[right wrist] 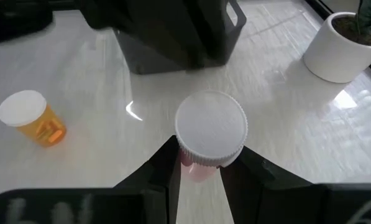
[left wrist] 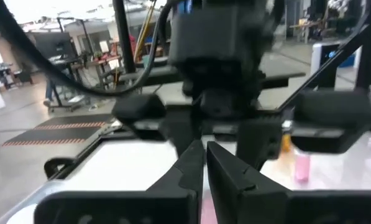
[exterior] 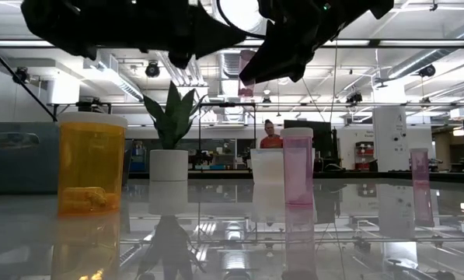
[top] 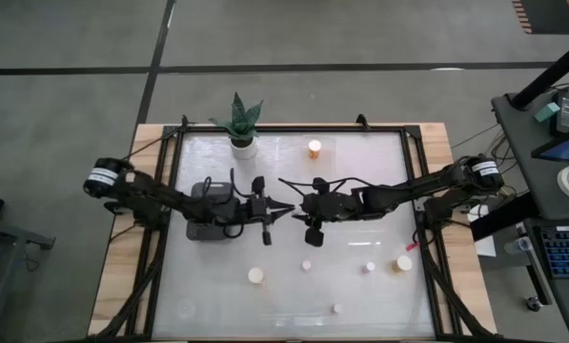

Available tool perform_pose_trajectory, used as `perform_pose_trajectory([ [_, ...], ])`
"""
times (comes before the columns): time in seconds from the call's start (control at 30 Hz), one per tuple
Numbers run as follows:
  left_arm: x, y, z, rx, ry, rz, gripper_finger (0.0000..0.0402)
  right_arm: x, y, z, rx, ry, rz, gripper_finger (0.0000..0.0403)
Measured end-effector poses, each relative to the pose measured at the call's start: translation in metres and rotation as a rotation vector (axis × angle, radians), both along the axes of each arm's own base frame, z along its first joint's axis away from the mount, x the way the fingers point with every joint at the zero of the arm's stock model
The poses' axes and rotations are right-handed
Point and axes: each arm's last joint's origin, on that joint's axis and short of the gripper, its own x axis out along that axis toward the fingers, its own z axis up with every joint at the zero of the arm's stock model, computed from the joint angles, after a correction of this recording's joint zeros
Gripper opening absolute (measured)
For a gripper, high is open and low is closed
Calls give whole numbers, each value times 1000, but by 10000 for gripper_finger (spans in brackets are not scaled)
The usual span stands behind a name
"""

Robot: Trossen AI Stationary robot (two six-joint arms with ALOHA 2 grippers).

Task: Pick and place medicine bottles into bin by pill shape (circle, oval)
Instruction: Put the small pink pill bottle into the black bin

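Gripping a small pink bottle (right wrist: 201, 165) just below its white ribbed cap (right wrist: 211, 132), the right claw (right wrist: 201, 177) is seen raised above the bench (right wrist: 284, 124) near its centre. The left claw (left wrist: 204, 163) is clenched on nothing, tips facing the right claw, beside the dark bin (top: 206, 211). The held bottle is judged light and rigid, with a smooth plastic wall likely to slip; hold is best taken across the body directly under the cap, whose overhang should stop it dropping through. Other bottles stand well apart on the bench: an orange one (top: 314, 148) at the far side, another orange one (right wrist: 39, 124) near the bin. A potted plant (top: 243, 129) is noted at the far edge.
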Motion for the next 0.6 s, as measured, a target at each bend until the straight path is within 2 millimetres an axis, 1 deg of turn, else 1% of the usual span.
perform_pose_trajectory([
  [0.1, 3, 2, -7, -15, 25, 7, 1, 0, 0, -1, 0, 5, -1, 89],
  [0.23, 1, 2, -11, -17, 34, 7, 1, -1, 0, -1, 7, 11, -5, 89],
  [0.3, -1, 3, -8, -16, 33, 7, 0, -1, 0, -1, 7, 9, -6, 89],
  [0.47, -7, 3, 8, -26, -28, -6, 0, -1, 0, -1, 7, 7, -6, 89],
  [0.53, -7, 2, 8, -26, -28, -23, 0, -1, 0, -1, 7, 7, -5, 89],
  [0.6, -5, 2, 3, -43, -11, -27, 0, -1, 0, -1, 6, 7, -5, 89],
])
